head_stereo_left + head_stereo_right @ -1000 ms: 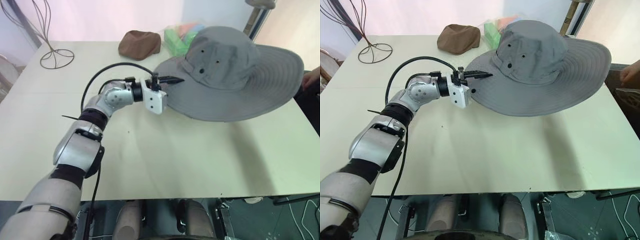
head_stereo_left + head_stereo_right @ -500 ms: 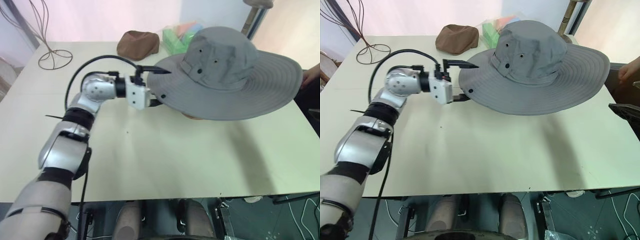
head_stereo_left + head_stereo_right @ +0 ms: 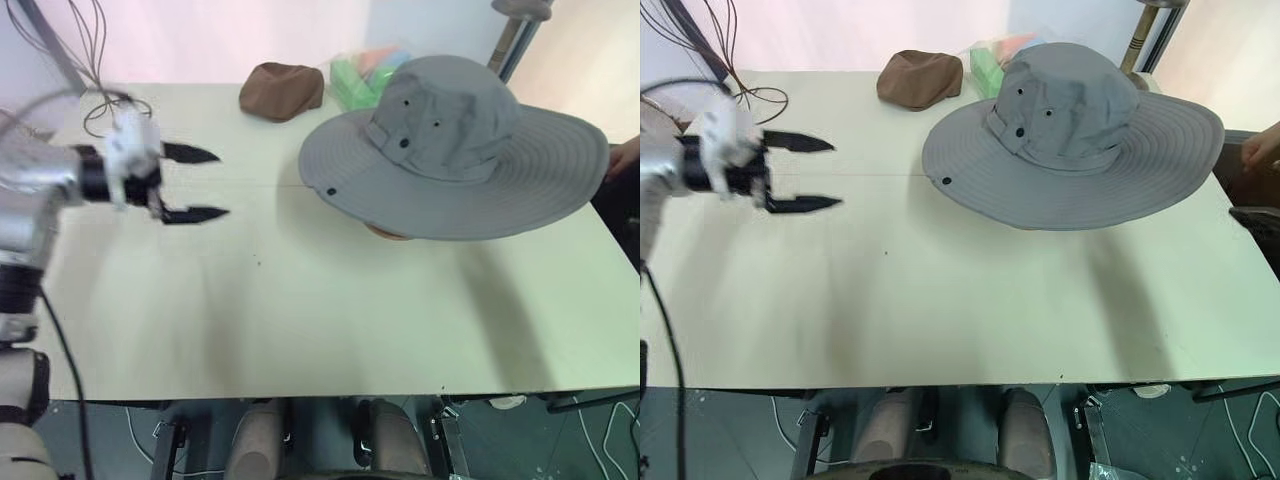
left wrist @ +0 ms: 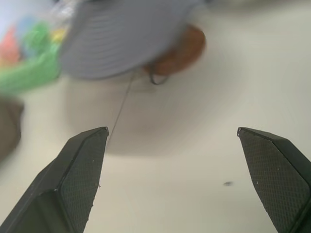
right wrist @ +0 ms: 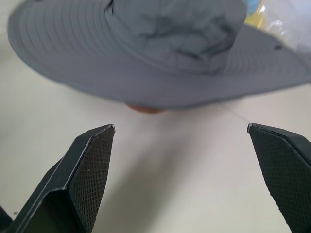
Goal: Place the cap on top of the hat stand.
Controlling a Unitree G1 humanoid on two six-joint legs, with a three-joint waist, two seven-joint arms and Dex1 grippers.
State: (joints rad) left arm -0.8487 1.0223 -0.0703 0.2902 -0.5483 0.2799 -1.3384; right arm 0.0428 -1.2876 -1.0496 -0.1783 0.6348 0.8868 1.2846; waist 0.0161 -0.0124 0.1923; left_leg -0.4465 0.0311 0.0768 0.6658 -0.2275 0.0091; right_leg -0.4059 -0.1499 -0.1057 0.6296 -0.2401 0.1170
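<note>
The cap [image 3: 450,140], a wide-brimmed grey sun hat, rests on top of the hat stand, and only a bit of the stand's brown wood [image 3: 388,233] shows beneath the near brim. My left gripper [image 3: 222,184] hovers open and empty over the table's left side, well clear of the brim. In the left wrist view the brim [image 4: 121,39] and the brown wood [image 4: 182,48] lie beyond its spread fingers. My right gripper [image 5: 181,127] stands open and empty, facing the cap [image 5: 160,43] from the other side.
A small brown folded cap [image 3: 281,90] and a bag of green and pink items [image 3: 365,70] lie at the back of the table. A thin wire stand [image 3: 100,60] stands back left, a grey metal stand [image 3: 515,30] back right. A person's hand [image 3: 625,155] shows at the right edge.
My left gripper opened, let go of the cap's brim and swung away to the left. The cap stays on the stand, its brim settled level.
</note>
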